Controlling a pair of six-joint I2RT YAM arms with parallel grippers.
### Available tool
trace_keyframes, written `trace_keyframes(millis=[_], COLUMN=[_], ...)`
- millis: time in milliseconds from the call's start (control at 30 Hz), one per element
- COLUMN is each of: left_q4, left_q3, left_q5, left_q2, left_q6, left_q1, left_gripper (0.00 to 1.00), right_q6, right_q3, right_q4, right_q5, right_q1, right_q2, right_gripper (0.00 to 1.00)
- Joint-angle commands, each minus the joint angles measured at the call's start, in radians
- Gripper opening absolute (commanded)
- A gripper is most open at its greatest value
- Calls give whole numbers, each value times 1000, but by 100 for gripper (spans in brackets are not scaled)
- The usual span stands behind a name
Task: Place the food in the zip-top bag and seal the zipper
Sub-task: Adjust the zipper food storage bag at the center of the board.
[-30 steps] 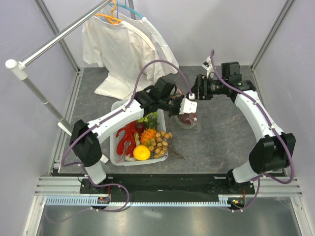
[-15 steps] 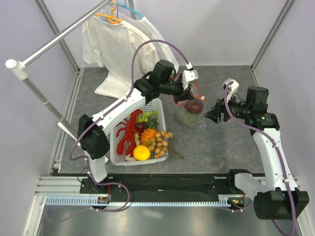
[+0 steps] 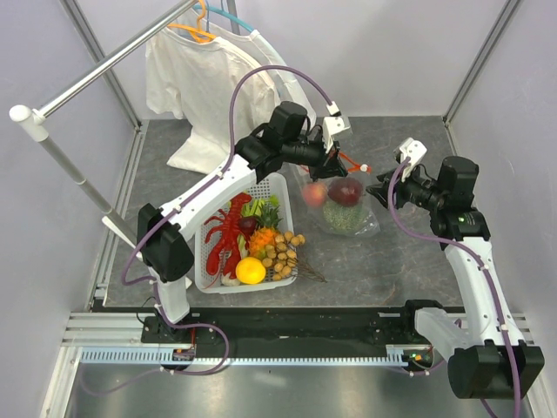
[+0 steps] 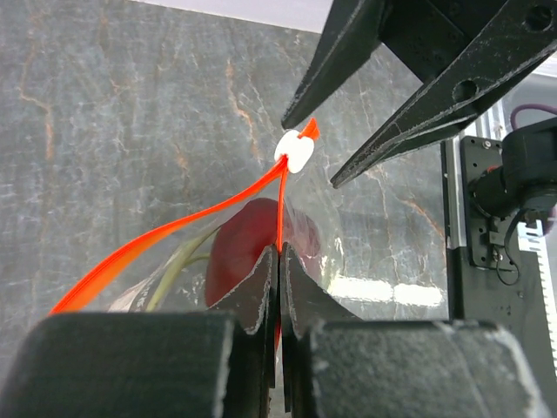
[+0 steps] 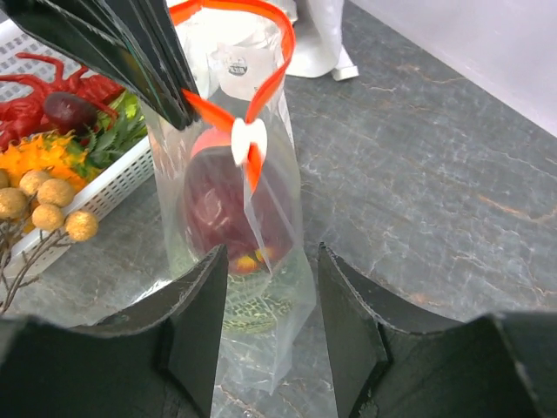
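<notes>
The zip-top bag point(image 3: 348, 219) stands on the dark table and holds the food: a pink-red peach point(image 3: 314, 193), a dark red piece point(image 3: 346, 189) and a netted green melon point(image 3: 345, 217). My left gripper point(image 3: 337, 158) is shut on the red-orange zipper point(image 4: 174, 231) and holds the bag's mouth up. The zipper's white tip point(image 4: 294, 152) points toward my right gripper point(image 3: 374, 188). That gripper point(image 5: 272, 252) is open, its fingers point(image 4: 409, 96) to either side of the tip and apart from it. In the right wrist view the tip point(image 5: 248, 139) hangs above the dark red piece point(image 5: 218, 213).
A white slatted basket point(image 3: 204, 277) left of the bag holds a red lobster, a lemon, greens and brown balls. A white T-shirt point(image 3: 209, 87) hangs on a hanger from a metal rail point(image 3: 104, 70) at the back left.
My right gripper drew back from over the bag to the right, then came in toward the zipper's white tip with its jaws narrower. My left gripper lifted the zipper up and back.
</notes>
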Motion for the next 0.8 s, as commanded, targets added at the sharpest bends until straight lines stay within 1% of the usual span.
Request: trace_keyframes(millis=[0, 100, 233, 300, 333, 400, 433, 533, 600, 633, 700, 733, 767], left_q4=[41, 60, 84, 89, 89, 89, 90, 93, 93, 93, 92, 92, 93], left_q3=[-26, -40, -82, -92, -94, -92, -89, -85, -85, -88, -92, -98, -102], left_q5=[47, 54, 75, 68, 69, 71, 74, 74, 81, 84, 92, 95, 101], left_q2=[-28, -35, -57, -67, -67, -71, -71, -67, -67, -69, -72, -75, -78], left_q6=[-22, -27, -12, -6, -6, -7, -7, -7, -9, -9, -12, -10, -9], left_q1=[-13, -17, -23, -26, -28, -28, -29, -34, -34, -36, -36, -36, -36], left_gripper=[2, 2, 2, 2, 2, 2, 2, 2, 2, 2, 2, 2, 2], right_q6=[-75, -84, -89, -95, -103, -132, -141, -167, -193, -199, -204, -201, -196], right_q3=[61, 74, 71, 78, 81, 88, 86, 91, 89, 88, 86, 86, 86], right_q4=[-11, -60, -63, -71, -79, -103, -108, -126, -149, -151, -154, -154, -149], right_q5=[-103, -156, -154, -163, -168, -171, -171, -176, -171, -165, -160, -159, -160], right_q1=[-1, -1, 0, 0, 0, 2, 2, 6, 14, 17, 18, 18, 18], right_q2=[22, 23, 19, 31, 36, 43, 45, 46, 43, 42, 36, 37, 36], right_gripper=[53, 52, 48, 43, 39, 37, 32, 25, 24, 19, 12, 5, 0])
